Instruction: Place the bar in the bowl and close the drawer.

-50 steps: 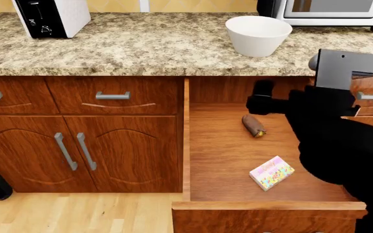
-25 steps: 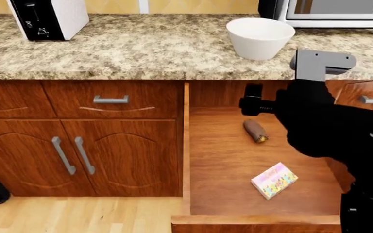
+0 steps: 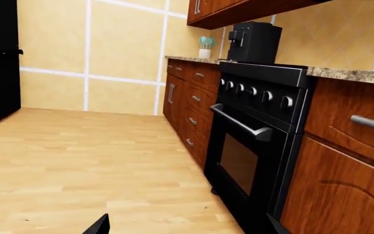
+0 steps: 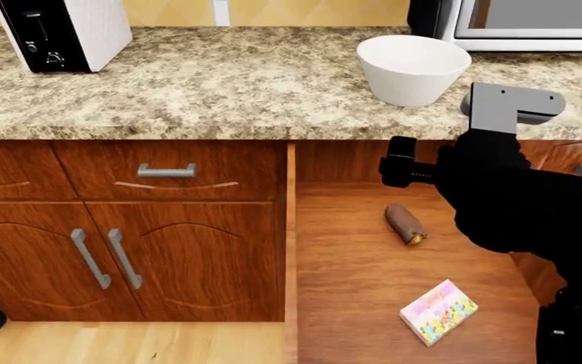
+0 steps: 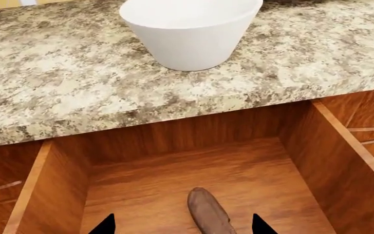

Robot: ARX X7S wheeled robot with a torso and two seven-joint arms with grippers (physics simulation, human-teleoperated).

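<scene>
Brown bar lies in open drawer; bowl empty.

Bright, even, diffuse lighting in all three views; no visible light source. Sharp throughout, no blur, no grain, no edge distortion. Soft gloss on plain white round bowl, shading darker toward base; faint contact shadow on speckled granite countertop. Darker shade along back wall inside open reddish-brown wood drawer. Black robot arm nearly featureless, detail lost in black. Mild sheen on black oven front and pale wood floor.
</scene>
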